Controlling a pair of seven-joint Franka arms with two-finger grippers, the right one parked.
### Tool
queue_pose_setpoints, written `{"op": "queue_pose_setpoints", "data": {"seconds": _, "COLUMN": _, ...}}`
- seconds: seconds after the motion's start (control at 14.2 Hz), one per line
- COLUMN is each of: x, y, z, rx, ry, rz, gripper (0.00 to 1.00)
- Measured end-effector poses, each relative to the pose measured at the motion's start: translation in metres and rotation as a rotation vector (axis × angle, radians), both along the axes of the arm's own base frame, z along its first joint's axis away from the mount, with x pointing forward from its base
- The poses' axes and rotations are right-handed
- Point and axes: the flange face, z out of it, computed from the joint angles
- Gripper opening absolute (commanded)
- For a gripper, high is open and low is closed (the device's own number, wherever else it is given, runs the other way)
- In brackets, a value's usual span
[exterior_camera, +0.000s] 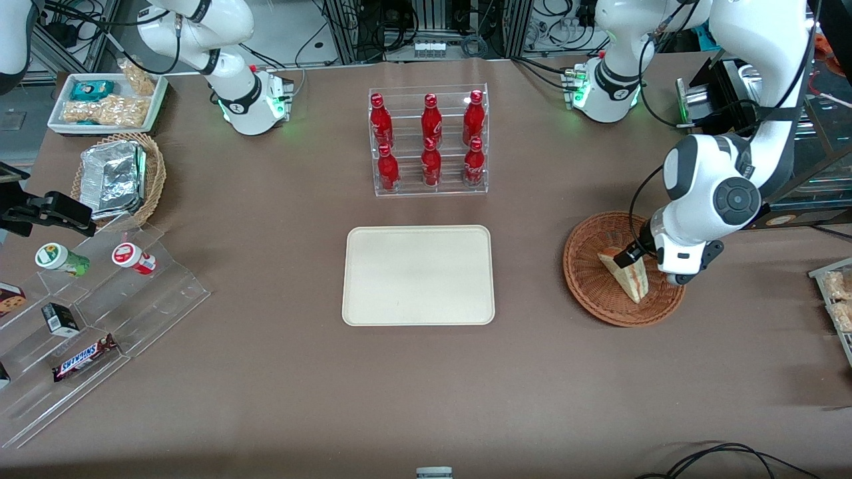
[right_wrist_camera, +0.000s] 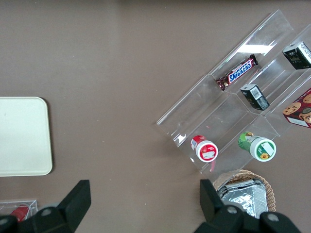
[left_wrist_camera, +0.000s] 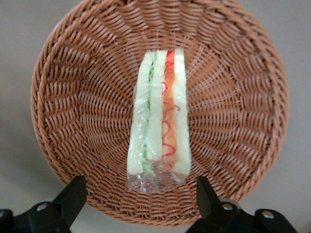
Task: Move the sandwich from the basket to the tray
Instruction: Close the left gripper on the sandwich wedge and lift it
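Left wrist view: end effector spread wide, empty, above wrapped sandwich lying in wicker basket; slick wrap may slip, or fingers snag the weave.

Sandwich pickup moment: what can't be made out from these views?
- Front view: the arm's wrist covers the pincer and part of the basket, so contact with the sandwich is unclear.
- Left wrist view: the pincer shows open, its fingers cut off by the frame edge; its height above the sandwich cannot be judged.
- Right wrist view: the tray is cut off by the frame edge.
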Motion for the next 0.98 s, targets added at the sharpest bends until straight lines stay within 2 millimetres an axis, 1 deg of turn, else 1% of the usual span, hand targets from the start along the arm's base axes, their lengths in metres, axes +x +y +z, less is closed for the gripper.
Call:
{"op": "queue_pose_setpoints", "data": {"seconds": 0.28, "x": -0.001, "y": 0.000, "z": -0.013, "rx": -0.003, "ry": -0.003, "rz": 0.001, "gripper": 1.00}}
{"op": "queue_pose_setpoints", "data": {"seconds": 0.56, "x": -0.002, "y": 0.003, "z": -0.041, "rx": -0.006, "ry": 0.028, "rz": 0.010, "gripper": 1.00}}
{"op": "queue_pose_setpoints", "data": {"seconds": 0.63, "x": -0.003, "y": 0.004, "z": -0.048, "rx": -0.007, "ry": 0.035, "rz": 0.012, "gripper": 0.86}}
{"op": "queue_pose_setpoints", "data": {"seconds": 0.7, "x": -0.002, "y": 0.005, "z": -0.054, "rx": -0.008, "ry": 0.038, "rz": 0.014, "gripper": 0.47}}
{"op": "queue_pose_setpoints", "data": {"seconds": 0.77, "x": -0.001, "y": 0.005, "z": -0.057, "rx": -0.009, "ry": 0.037, "rz": 0.018, "gripper": 0.26}}
{"op": "queue_pose_setpoints", "data": {"seconds": 0.84, "x": 0.002, "y": 0.006, "z": -0.057, "rx": -0.010, "ry": 0.034, "rz": 0.031, "gripper": 0.14}}
{"op": "queue_pose_setpoints", "data": {"seconds": 0.91, "x": 0.005, "y": 0.006, "z": -0.055, "rx": -0.007, "ry": 0.029, "rz": 0.053, "gripper": 0.07}}
{"op": "queue_pose_setpoints", "data": {"seconds": 0.98, "x": 0.008, "y": 0.007, "z": -0.052, "rx": -0.005, "ry": 0.023, "rz": 0.071, "gripper": 0.05}}
